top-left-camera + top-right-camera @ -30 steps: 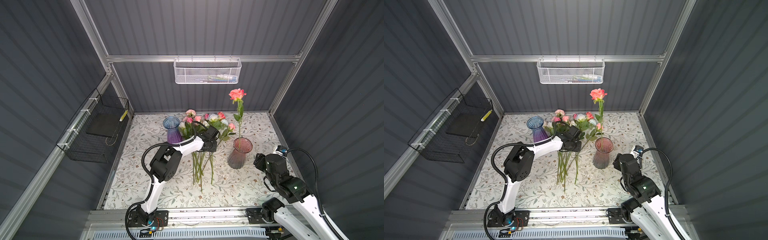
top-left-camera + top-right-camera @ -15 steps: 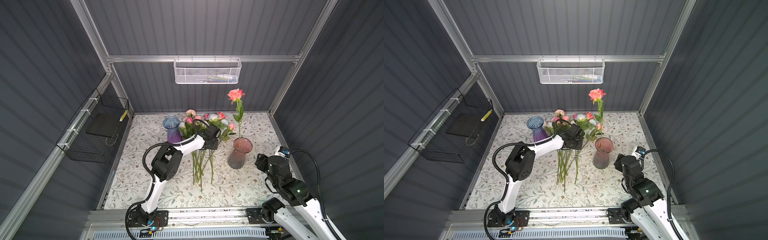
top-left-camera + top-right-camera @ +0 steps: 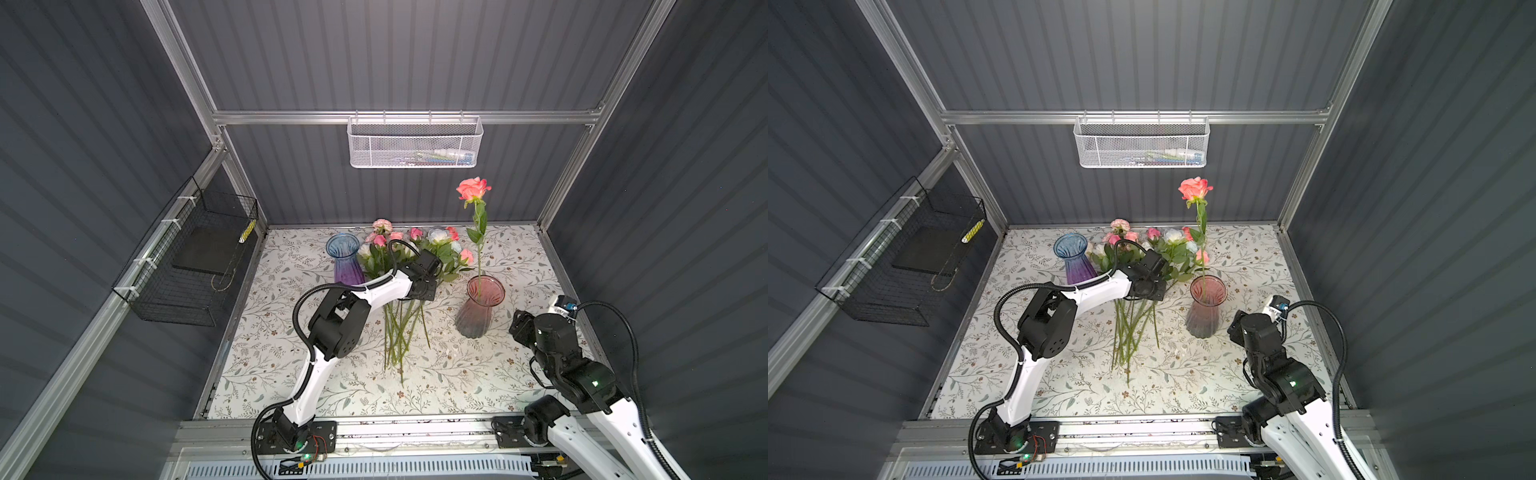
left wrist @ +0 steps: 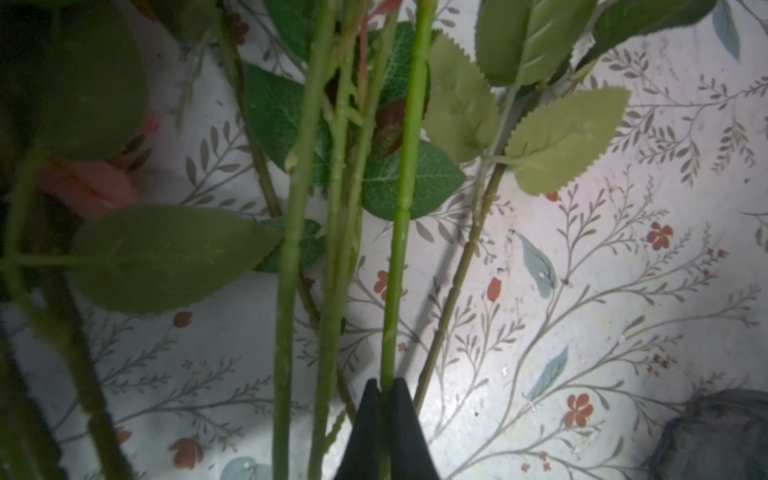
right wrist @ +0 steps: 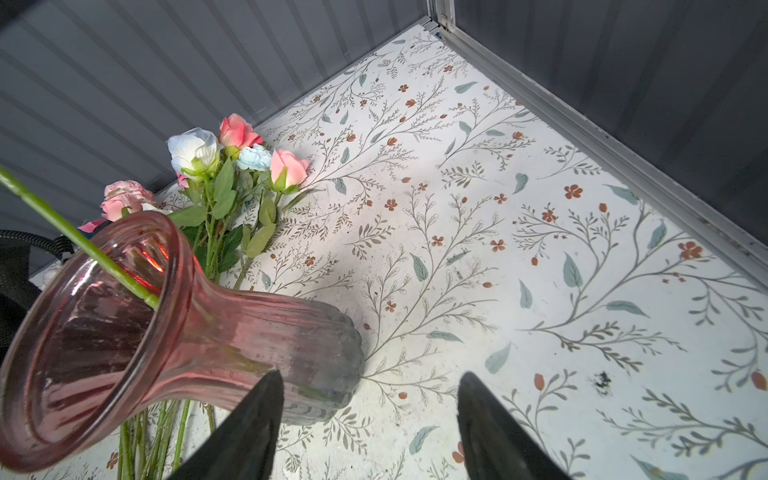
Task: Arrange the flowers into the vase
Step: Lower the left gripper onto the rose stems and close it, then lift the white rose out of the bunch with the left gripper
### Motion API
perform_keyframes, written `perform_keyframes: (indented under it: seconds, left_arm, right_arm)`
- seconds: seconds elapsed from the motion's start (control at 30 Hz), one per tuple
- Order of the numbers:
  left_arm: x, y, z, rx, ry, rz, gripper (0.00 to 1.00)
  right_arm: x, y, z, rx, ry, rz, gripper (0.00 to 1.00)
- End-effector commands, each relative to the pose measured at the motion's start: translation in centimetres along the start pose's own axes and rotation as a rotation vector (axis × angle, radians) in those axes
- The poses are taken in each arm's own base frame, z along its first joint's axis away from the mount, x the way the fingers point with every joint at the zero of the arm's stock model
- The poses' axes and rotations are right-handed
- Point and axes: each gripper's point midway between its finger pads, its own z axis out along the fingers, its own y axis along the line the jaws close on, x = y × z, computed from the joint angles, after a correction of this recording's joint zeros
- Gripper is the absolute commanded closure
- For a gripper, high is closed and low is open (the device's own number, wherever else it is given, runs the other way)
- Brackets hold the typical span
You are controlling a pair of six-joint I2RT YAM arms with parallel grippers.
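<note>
The flowers (image 3: 415,249) (image 3: 1142,245) lie in a bunch at the back middle of the table, blooms toward the back wall and stems (image 3: 399,328) toward the front. My left gripper (image 3: 422,291) (image 4: 386,382) is down over the stems and shut on one green stem (image 4: 405,187). The pink vase (image 3: 478,309) (image 3: 1204,309) (image 5: 249,332) stands to the right of the bunch with one coral rose (image 3: 473,190) upright in it. My right gripper (image 3: 517,326) (image 5: 370,378) hangs open just right of the pink vase, holding nothing.
A blue and purple vase (image 3: 347,266) (image 3: 1073,262) stands left of the bunch. A white mesh basket (image 3: 415,143) hangs on the back wall and a black wire basket (image 3: 195,266) on the left wall. Metal rails edge the floral table.
My left gripper's jaws have closed onto a stem in the bunch. The right arm has stayed almost still, with its gripper still open beside the pink vase.
</note>
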Motion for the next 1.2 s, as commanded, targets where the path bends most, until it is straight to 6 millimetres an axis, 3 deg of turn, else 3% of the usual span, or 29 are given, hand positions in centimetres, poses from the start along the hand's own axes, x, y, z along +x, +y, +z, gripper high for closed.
perform_keyframes:
  seconds: [0.0, 0.2, 0.37, 0.53, 0.67, 0.73, 0.83, 0.93, 1.0, 1.07, 1.17]
  left_arm:
    - [-2.9, -0.6, -4.0, 0.052, -0.072, -0.018, 0.99]
    - [-6.0, -1.2, -10.0, 0.126, -0.192, -0.054, 0.99]
    - [-6.9, -1.3, -13.6, 0.195, -0.266, -0.107, 1.00]
    - [-7.6, -0.8, -18.6, 0.231, -0.408, -0.124, 1.00]
    - [-7.5, -0.5, -22.0, 0.255, -0.489, -0.118, 1.00]
    - [-6.3, -0.2, -22.2, 0.264, -0.486, -0.116, 1.00]
    - [-5.3, -0.5, -24.4, 0.325, -0.536, -0.095, 1.00]
    - [-5.0, -1.1, -28.1, 0.402, -0.665, -0.043, 1.00]
    - [-5.0, -1.5, -30.9, 0.436, -0.756, 0.004, 1.00]
    - [-4.9, -2.7, -33.2, 0.478, -0.798, 0.076, 1.00]
    - [-3.7, -5.5, -33.8, 0.551, -0.750, 0.173, 1.00]
  right_arm:
    - [-0.8, 0.3, -0.3, -0.005, -0.017, -0.008, 0.32]
    - [-1.3, 0.8, -0.3, -0.017, -0.021, -0.006, 0.32]
    - [-1.7, 1.2, -0.5, -0.030, -0.027, -0.003, 0.32]
    - [-1.7, 1.2, -0.5, -0.032, -0.031, -0.004, 0.31]
    - [-1.5, 1.0, -0.3, -0.033, -0.042, 0.010, 0.31]
    - [-1.4, 0.9, -0.3, -0.037, -0.042, 0.015, 0.31]
    - [-1.3, 0.9, -0.2, -0.040, -0.046, 0.019, 0.30]
    - [-1.4, 1.1, -0.3, -0.061, -0.065, 0.018, 0.28]
    - [-1.9, 1.7, -0.7, -0.102, -0.083, 0.008, 0.28]
    - [-3.0, 3.6, -2.1, -0.211, -0.095, -0.007, 0.31]
    - [-5.3, 8.2, -5.8, -0.451, -0.087, -0.049, 0.31]
